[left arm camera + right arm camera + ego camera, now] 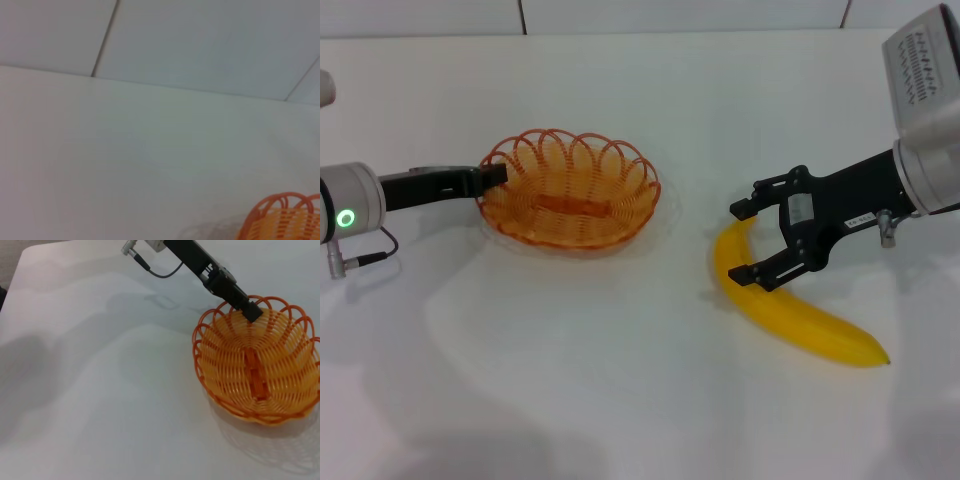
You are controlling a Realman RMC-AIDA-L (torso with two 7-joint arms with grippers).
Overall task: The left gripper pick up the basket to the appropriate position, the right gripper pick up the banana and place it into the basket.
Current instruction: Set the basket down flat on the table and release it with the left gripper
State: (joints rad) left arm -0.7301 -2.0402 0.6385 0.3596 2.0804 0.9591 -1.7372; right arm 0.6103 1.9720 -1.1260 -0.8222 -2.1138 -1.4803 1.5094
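Observation:
The orange wire basket [620, 215] sits at the middle left of the white table. My left gripper [496, 176] is shut on its left rim, arm reaching in from the left. The right wrist view shows the basket [202, 347] empty, with the left gripper [246, 307] clamped on its rim. A bit of the basket's rim [280, 207] shows in the left wrist view. The yellow banana [800, 318] lies on the table at the right. My right gripper [740, 242] is open, its two fingers straddling the banana's upper end.
The white table [620, 380] runs to a tiled wall at the back [520, 15]. A thin cable [370, 255] hangs from the left arm's cuff. The table's edge [17, 270] shows in the right wrist view.

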